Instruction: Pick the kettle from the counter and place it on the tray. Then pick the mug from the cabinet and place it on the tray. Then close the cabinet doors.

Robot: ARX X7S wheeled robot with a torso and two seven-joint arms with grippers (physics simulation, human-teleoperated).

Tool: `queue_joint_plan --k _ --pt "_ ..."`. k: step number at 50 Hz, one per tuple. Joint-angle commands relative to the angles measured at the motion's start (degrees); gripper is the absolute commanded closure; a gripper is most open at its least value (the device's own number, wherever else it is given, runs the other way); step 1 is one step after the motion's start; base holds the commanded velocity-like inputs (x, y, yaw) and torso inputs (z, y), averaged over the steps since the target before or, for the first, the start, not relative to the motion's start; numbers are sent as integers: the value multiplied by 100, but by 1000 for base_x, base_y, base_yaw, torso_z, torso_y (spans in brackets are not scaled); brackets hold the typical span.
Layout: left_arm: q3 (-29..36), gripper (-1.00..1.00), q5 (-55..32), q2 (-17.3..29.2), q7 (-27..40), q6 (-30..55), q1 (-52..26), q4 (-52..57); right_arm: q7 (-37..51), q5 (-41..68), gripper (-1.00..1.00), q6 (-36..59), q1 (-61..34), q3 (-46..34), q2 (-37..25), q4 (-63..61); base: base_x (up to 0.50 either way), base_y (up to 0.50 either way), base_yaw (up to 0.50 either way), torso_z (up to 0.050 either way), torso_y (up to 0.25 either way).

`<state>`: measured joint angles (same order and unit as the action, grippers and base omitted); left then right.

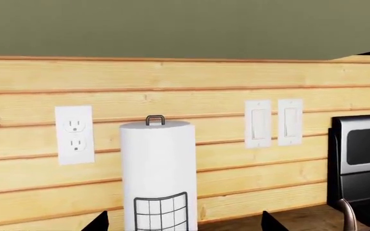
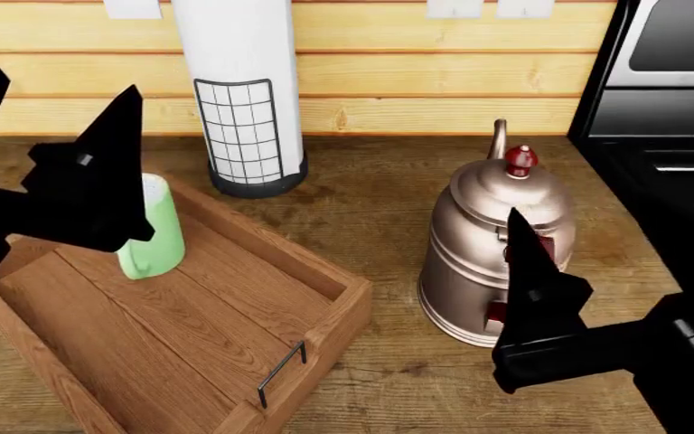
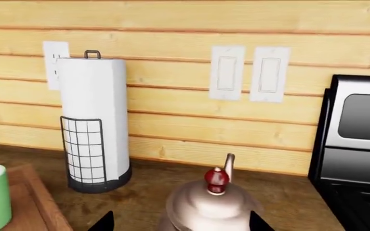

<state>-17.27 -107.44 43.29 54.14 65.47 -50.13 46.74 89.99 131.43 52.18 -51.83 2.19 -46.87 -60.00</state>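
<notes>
The copper-pink kettle (image 2: 480, 244) with its red knob stands upright on the wood counter (image 2: 378, 194), just right of the brown tray (image 2: 329, 316). My right gripper (image 3: 179, 224) is open, its black fingertips wide apart in front of the kettle's body (image 3: 204, 207); one finger (image 2: 530, 271) shows in front of the kettle in the head view. The pale green mug (image 2: 154, 237) stands upright on the tray's far end. Above and left of the mug, my left gripper (image 2: 55, 108) is open and empty. The cabinet's doors are out of view.
A white paper roll in a black wire holder (image 2: 241, 90) stands against the plank wall behind the tray. A black and steel stove (image 2: 672, 108) borders the counter on the right. An outlet (image 1: 74, 134) and two switches (image 1: 273, 122) are on the wall.
</notes>
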Motion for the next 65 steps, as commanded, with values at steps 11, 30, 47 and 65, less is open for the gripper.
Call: queue_joint_plan --k 11,30,47,65 --pt "-92 -100 125 20 -129 -7 140 29 1 -792 -100 83 167 -769 534 0 0 0 0 0 0" --pt "-5 -100 51 102 -54 -86 81 5 1 -1836 -100 40 769 -1352 790 0 0 0 0 0 0" --pt "19 -100 62 129 -56 -128 106 6 1 -1530 -100 188 875 -682 468 0 0 0 0 0 0" --pt "-56 -100 152 127 -159 -145 230 28 1 -2327 -100 -282 1048 -1611 536 0 0 0 0 0 0"
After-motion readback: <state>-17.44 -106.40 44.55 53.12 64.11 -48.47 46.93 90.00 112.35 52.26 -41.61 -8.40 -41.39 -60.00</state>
